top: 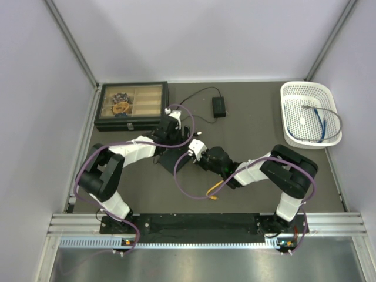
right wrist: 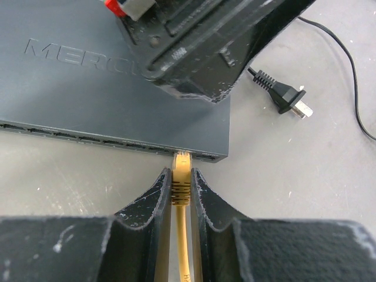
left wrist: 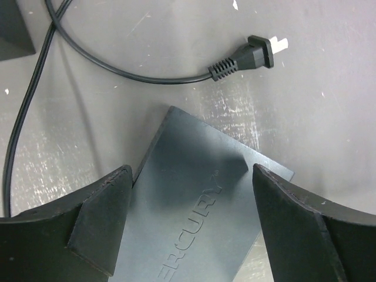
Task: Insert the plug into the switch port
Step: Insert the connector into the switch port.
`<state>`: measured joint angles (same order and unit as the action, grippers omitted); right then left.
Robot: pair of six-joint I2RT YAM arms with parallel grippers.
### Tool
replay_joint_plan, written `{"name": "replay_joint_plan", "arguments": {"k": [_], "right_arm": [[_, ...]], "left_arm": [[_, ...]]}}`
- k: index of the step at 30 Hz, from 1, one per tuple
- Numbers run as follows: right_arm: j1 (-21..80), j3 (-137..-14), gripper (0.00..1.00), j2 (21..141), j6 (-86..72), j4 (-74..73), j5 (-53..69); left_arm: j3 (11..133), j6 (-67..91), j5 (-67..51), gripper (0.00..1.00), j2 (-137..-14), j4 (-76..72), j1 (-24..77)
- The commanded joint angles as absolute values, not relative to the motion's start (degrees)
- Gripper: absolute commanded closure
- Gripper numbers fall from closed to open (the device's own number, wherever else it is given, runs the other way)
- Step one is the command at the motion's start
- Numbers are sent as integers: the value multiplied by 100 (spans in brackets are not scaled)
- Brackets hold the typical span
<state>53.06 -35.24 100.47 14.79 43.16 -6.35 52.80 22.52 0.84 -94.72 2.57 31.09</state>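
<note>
The switch (right wrist: 88, 82) is a flat dark grey box with raised lettering and a row of ports along its near edge. The yellow plug (right wrist: 181, 179) is pinched between the fingers of my right gripper (right wrist: 181, 171). Its tip sits in the switch port (right wrist: 183, 154) near the right end of that row. The yellow cable (top: 216, 189) trails back toward the arm bases. My left gripper (left wrist: 191, 217) stands open over the switch (left wrist: 194, 194), one finger on each side of its top. From above, the two grippers (top: 176, 134) (top: 202, 155) meet at the switch (top: 170, 160).
A black power brick (top: 218, 106) lies behind, and its two-prong plug (left wrist: 258, 54) rests just beyond the switch. A compartment case (top: 131, 106) stands at the back left. At the back right is a white basket (top: 309, 113) with a blue cable (top: 320, 120).
</note>
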Motion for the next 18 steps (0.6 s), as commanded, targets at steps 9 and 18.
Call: {"name": "replay_joint_plan", "arguments": {"k": [9,18], "right_arm": [[5282,-3885,100,9905,1415,5247,-53],[5247,-4095,100,10063,1345,5221,-18]], "left_arm": [[5238,2346,-1546,17,-9650,211,3173],[5019,2804,-2004,21,-9659,44,3217]]}}
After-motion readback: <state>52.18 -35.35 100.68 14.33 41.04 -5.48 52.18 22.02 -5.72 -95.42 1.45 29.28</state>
